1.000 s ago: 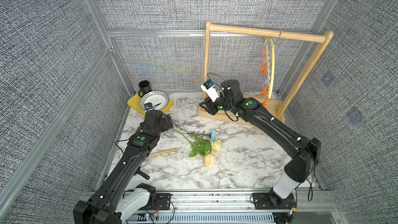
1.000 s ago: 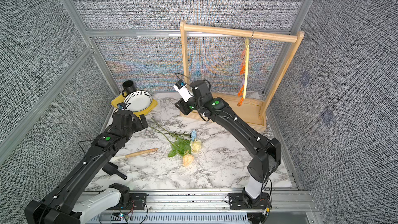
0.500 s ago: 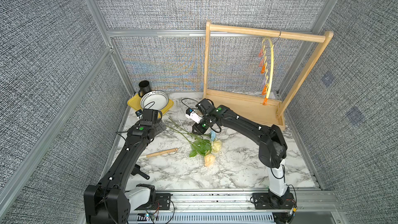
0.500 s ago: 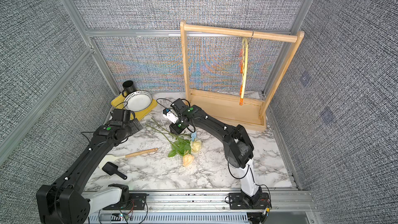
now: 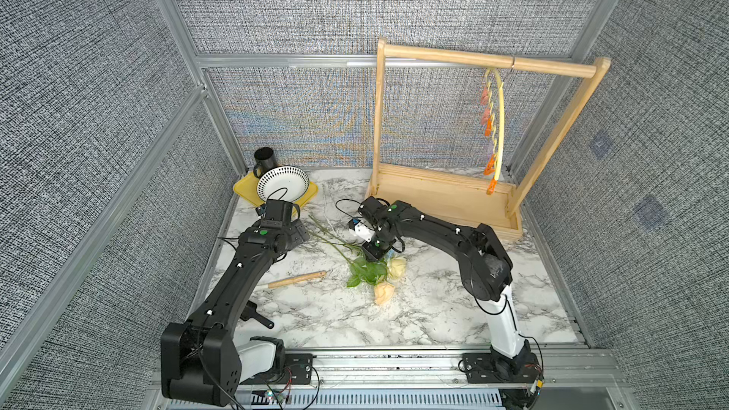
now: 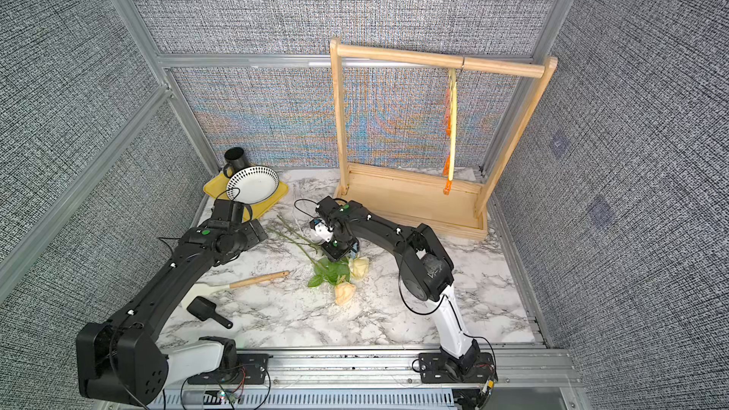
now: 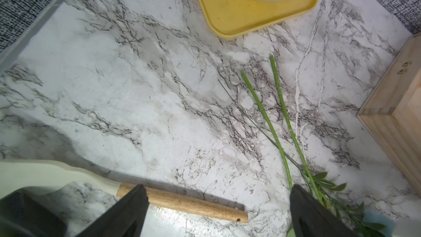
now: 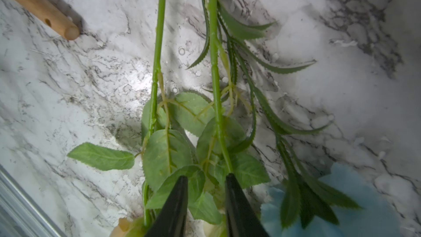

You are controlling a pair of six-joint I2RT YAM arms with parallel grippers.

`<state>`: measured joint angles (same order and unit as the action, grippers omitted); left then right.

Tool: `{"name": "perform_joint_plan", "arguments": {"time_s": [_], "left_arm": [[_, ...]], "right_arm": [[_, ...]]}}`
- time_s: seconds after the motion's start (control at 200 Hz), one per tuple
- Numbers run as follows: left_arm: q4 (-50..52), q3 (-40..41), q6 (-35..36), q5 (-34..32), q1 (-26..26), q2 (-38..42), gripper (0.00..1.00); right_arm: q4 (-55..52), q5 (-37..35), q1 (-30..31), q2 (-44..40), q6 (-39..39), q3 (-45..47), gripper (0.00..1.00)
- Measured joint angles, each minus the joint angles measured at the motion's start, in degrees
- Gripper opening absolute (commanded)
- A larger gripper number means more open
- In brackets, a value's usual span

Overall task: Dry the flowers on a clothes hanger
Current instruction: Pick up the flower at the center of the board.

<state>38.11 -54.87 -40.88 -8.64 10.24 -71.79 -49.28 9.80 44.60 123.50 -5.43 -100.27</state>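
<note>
Across the marble bench (image 5: 434, 309), the largest thing is the light-wood rack (image 5: 442, 195), which stands at the back on the right arm's side. The left arm (image 5: 244, 270) reaches toward the near corner of the yellow tray (image 5: 244, 191). The left fingers (image 7: 132, 206) are spread wide and grip nothing, held beside the bare stems (image 7: 266, 119). The right arm (image 5: 442, 230) bends down onto the flowers (image 5: 369, 270). The right fingers (image 8: 175, 201) stand a narrow gap apart with their tips in among the leaves and one stem running up to one tip — whether they pinch anything cannot be told.

The clothes hanger (image 5: 501, 124) hangs from the rack's top bar near its right end, with orange and pink clips (image 5: 488, 125) along it. The flowers lie flat mid-bench, well apart from the hanger, their stems pointing toward the tray. The cream rose (image 5: 397, 266) and the peach rose (image 5: 384, 293) lie toward the front, and the blue bloom (image 8: 364, 201) sits just beside the right fingers.

A dotted white bowl (image 5: 282, 183) rests on the tray, with a black mug (image 5: 263, 157) behind it. A wood-handled spatula (image 5: 298, 279) lies near the leaves — a black scoop (image 6: 205, 309) lies closer to the front.
</note>
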Motion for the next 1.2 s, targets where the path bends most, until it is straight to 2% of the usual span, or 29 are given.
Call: {"name": "perform_joint_plan", "arguments": {"time_s": [0.35, 0.556, 0.786, 0.981, 1.201], "left_arm": [[-0.5, -1.2, 1.5, 5.0, 0.0, -2.3, 1.0], [-2.0, -1.3, 3.0, 9.3, 0.0, -3.3, 1.0], [-2.9, -3.1, 4.7, 15.8, 0.0, -3.3, 0.98], [-2.9, -5.3, 5.3, 21.9, 0.0, 0.7, 0.99], [-4.2, -8.2, 6.1, 32.7, 0.0, 1.4, 0.99]], "right_arm": [[1.0, -3.5, 0.0, 4.2, -0.9, -0.7, 0.29], [2.0, -4.4, 0.3, 2.7, -1.8, 1.2, 0.15], [3.5, -4.0, 0.4, -4.8, -3.0, 3.9, 0.09], [6.6, -3.5, 0.4, -13.8, -3.5, 9.3, 0.06], [13.0, -3.5, 0.4, -22.8, -3.5, 17.1, 0.05]]}}
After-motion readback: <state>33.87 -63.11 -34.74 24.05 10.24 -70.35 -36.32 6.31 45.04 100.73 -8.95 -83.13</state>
